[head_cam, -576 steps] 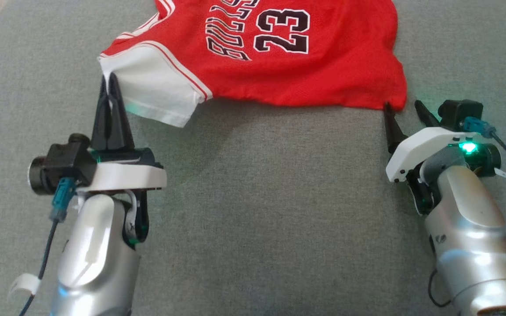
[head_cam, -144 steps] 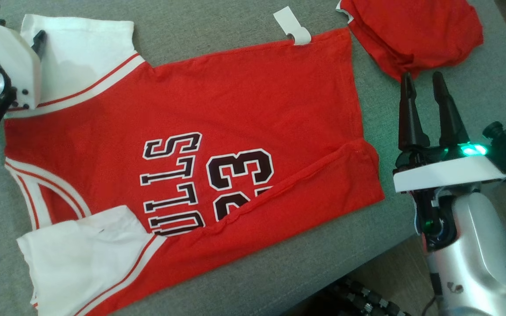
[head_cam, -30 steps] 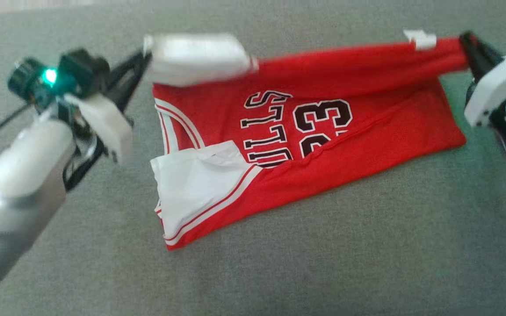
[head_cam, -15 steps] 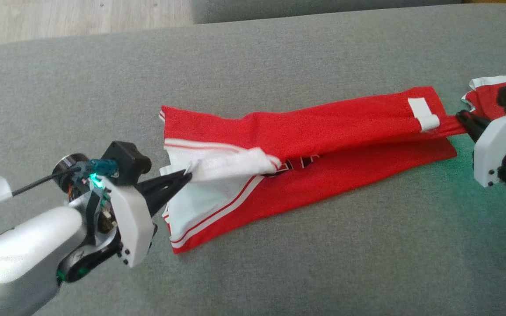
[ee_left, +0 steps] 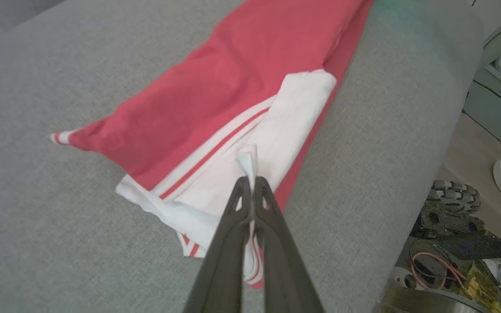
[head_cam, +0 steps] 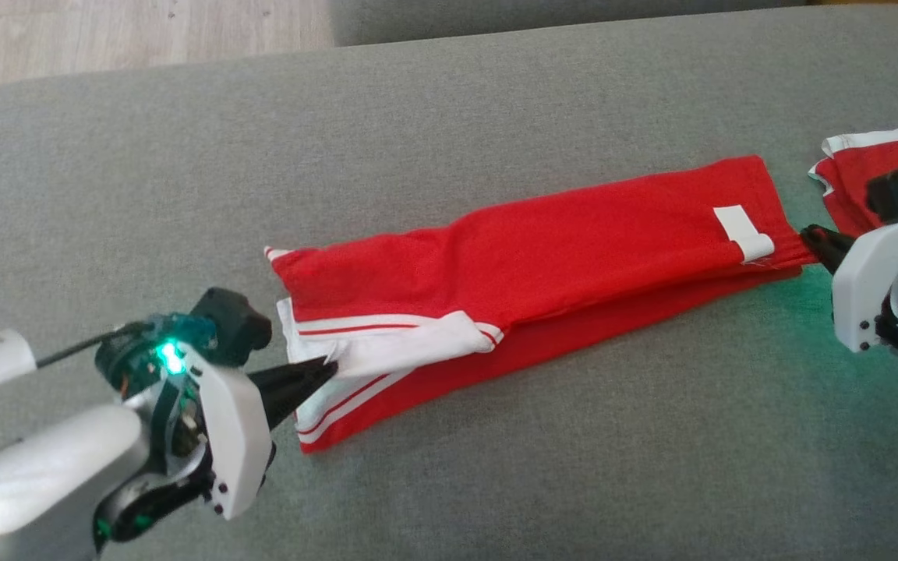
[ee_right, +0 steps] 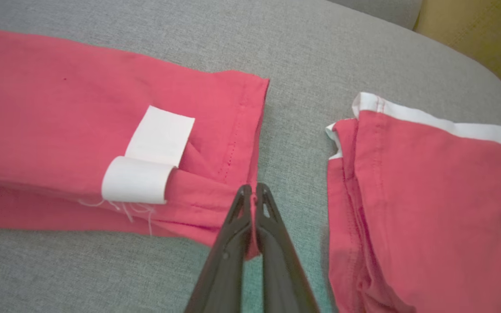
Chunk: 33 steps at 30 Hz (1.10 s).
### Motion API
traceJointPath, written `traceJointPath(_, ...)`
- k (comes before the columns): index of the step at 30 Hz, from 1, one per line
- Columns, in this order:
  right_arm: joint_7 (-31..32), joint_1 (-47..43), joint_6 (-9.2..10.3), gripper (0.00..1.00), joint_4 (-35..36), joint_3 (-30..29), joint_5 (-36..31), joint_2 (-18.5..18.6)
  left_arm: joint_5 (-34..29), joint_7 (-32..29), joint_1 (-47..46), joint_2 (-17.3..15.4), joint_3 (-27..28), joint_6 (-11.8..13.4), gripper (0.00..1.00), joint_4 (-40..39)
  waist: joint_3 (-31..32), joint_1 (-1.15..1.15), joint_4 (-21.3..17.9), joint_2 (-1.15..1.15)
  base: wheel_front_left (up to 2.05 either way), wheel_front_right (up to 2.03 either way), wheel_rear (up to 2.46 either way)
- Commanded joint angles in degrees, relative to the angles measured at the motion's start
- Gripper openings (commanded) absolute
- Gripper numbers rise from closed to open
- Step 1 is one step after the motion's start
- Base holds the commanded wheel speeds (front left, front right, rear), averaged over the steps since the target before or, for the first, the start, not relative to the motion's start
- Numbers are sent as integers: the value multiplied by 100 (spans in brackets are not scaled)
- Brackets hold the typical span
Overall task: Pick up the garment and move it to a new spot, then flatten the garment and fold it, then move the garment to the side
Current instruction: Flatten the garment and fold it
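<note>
Red knit garment (head_cam: 574, 234) with white, red-striped sleeves, folded lengthwise into a long strip; it lies diagonally across the grey woven upholstered cushion (head_cam: 496, 467).

Head view: the left gripper (head_cam: 330, 366), at lower left, has its fingers (head_cam: 293, 386) pressed together on the edge of the white sleeve (head_cam: 410, 347). The right gripper (head_cam: 807, 235), at the right edge, meets the garment's hem corner just beside a white fabric label (head_cam: 741, 234). A second red garment with white trim (head_cam: 854, 152) lies just beyond, apart from the strip.

Left wrist view: the fingers (ee_left: 228, 243) pinch a small peak of white sleeve cloth (ee_left: 247, 158), raised off the layers beneath.

Right wrist view: the fingers (ee_right: 233, 243) are clamped on the red hem corner (ee_right: 250, 217). The label (ee_right: 150, 156) sits to their left and the second red garment (ee_right: 429, 195) to their right, with bare cushion (ee_right: 294, 143) between the two.
</note>
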<state>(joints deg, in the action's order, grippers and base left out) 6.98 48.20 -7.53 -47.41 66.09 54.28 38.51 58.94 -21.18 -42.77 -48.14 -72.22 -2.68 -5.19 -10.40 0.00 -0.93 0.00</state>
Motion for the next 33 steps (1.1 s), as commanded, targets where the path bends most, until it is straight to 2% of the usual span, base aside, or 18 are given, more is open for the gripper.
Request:
traceJointPath(1,-22,-13,4,33,-12,-22,54,152,19,3,-116,-162,281,41,21,-46,-11,0,-13,0,0,0,0)
traceJointPath(2,-96,56,4,100,-89,37,-25,167,46,91,-77,-91,321,134,100,54,-17,0,-32,0,0,0,0)
traceJointPath(5,-207,124,4,100,-101,16,55,139,89,243,-46,2,388,191,100,141,1,0,-58,0,0,0,0)
traceJointPath(8,-299,249,4,100,-97,-28,91,155,-33,596,-129,58,594,378,100,287,62,0,-89,0,0,0,0)
traceJointPath(12,-754,593,4,100,-185,-217,-114,204,-189,1206,-215,221,934,762,100,607,199,0,-105,0,0,0,0)
traceJointPath(15,-1217,803,4,100,-262,-545,-204,22,-212,1721,-175,378,1199,1065,100,780,318,0,-159,0,0,0,0)
traceJointPath(20,-1898,848,4,100,-348,-1161,-289,-363,-299,2922,-13,696,1737,1629,100,965,485,0,-185,0,0,0,0)
traceJointPath(24,-2178,619,4,100,-332,-1951,-378,-689,-275,3542,265,1131,2249,1981,100,1091,559,0,-127,0,0,0,0)
traceJointPath(27,-2194,268,4,100,65,-3015,-825,-986,-514,3609,613,1487,2642,2108,100,1113,603,0,-112,0,0,0,0)
traceJointPath(30,-2196,-583,4,100,692,-4275,-1571,-1454,-1020,3614,1152,1906,3288,2146,100,1096,691,0,-72,0,0,0,0)
traceJointPath(33,-2196,-1649,4,100,1480,-5352,-2477,-2092,-1552,3615,1804,2392,4072,2023,100,1022,790,0,-37,0,0,0,0)
